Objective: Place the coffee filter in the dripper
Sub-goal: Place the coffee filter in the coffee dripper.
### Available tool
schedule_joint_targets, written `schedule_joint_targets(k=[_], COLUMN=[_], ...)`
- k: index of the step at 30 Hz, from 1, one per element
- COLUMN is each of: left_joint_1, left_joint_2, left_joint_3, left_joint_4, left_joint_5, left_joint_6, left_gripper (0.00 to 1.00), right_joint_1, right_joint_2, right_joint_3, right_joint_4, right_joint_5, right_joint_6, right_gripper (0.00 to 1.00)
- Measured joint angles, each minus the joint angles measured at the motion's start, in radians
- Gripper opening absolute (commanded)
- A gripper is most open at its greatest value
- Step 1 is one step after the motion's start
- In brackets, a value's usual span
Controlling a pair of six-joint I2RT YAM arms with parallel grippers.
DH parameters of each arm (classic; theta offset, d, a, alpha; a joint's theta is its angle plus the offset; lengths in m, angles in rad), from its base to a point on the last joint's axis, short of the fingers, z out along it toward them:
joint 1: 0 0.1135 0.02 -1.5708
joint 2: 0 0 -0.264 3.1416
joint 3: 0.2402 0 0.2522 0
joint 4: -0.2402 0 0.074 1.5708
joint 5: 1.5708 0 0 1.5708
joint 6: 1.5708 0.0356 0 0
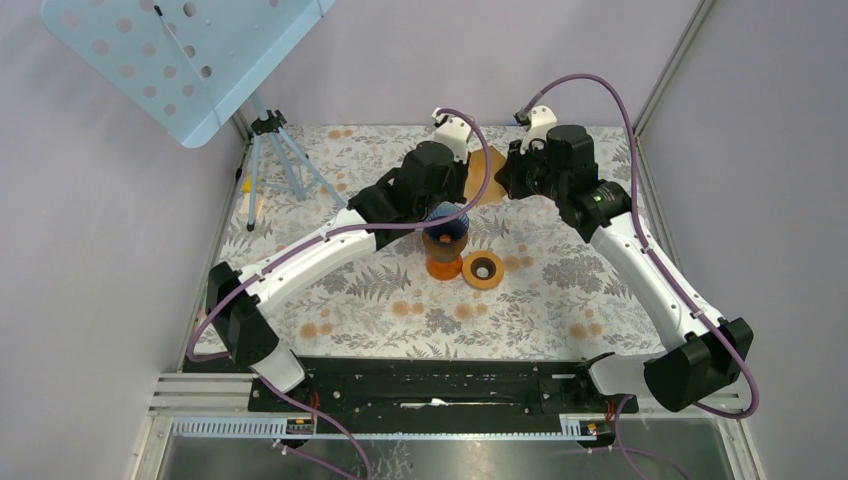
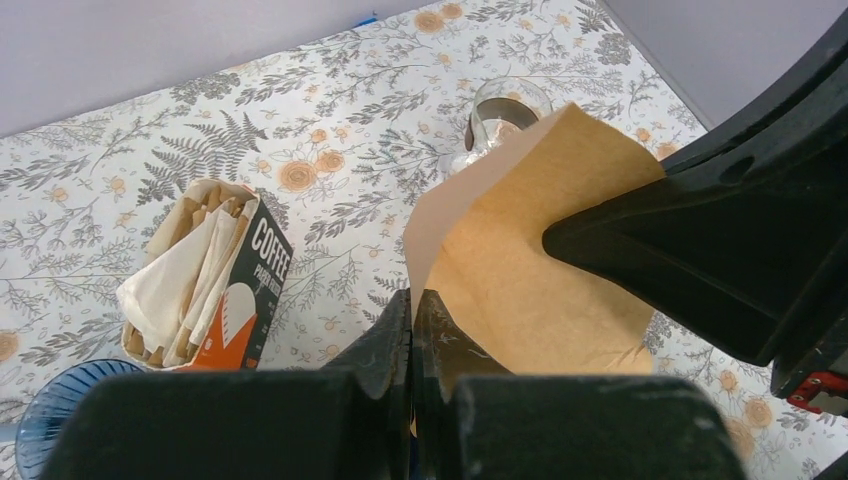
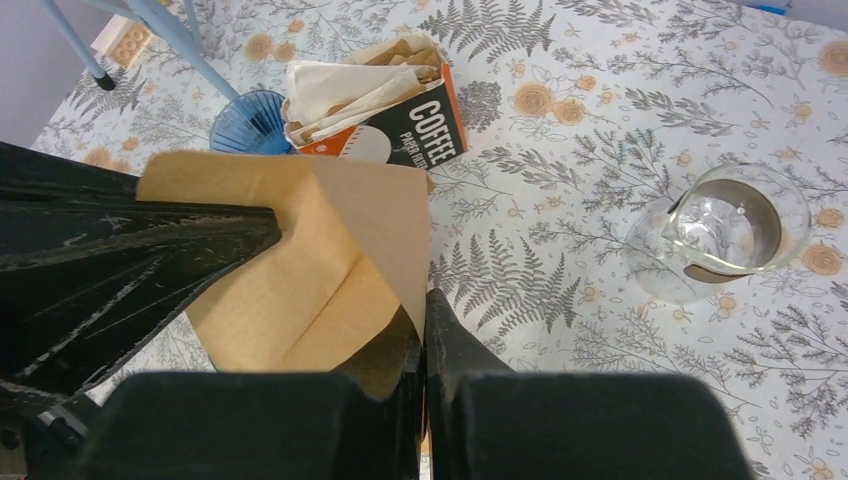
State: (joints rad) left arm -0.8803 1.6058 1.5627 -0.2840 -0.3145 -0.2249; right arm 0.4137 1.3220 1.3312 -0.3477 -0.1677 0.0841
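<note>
A brown paper coffee filter [image 2: 520,270] hangs above the table at the back middle, held between both grippers. My left gripper [image 2: 412,300] is shut on one edge of it. My right gripper [image 3: 422,305] is shut on the opposite layer of the filter [image 3: 300,270], which is spread slightly apart. In the top view the filter [image 1: 487,165] shows between the left gripper [image 1: 468,168] and the right gripper [image 1: 503,178]. The blue dripper [image 3: 248,120] stands on the table beside the filter box and is empty; the dripper [image 1: 447,218] under my left wrist is another one.
An orange and black coffee filter box [image 3: 385,100] full of papers stands next to the dripper. A glass carafe [image 3: 725,235] with a brown collar sits nearby. A blue-legged tripod [image 1: 280,150] holding a perforated plate [image 1: 180,50] stands at the back left.
</note>
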Motion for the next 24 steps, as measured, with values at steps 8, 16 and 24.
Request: schedule_joint_targets(k=[8, 16, 24], left_joint_1=[-0.001, -0.002, -0.002], left_joint_2=[0.0, 0.0, 0.0], left_joint_3=[0.002, 0.002, 0.002], left_joint_4=[0.0, 0.0, 0.0], left_joint_5=[-0.033, -0.058, -0.068], left_joint_6=[0.015, 0.018, 0.019], left_gripper=[0.0, 0.0, 0.0], right_joint_1=[0.006, 0.01, 0.011], right_joint_2=[0.0, 0.0, 0.0], right_joint_3=[0.0, 0.0, -0.001], right_joint_4=[0.0, 0.0, 0.0], right_joint_5=[0.042, 0.047, 0.055], right_joint_6=[-0.012, -0.02, -0.022], right_gripper=[0.06, 0.16, 0.24])
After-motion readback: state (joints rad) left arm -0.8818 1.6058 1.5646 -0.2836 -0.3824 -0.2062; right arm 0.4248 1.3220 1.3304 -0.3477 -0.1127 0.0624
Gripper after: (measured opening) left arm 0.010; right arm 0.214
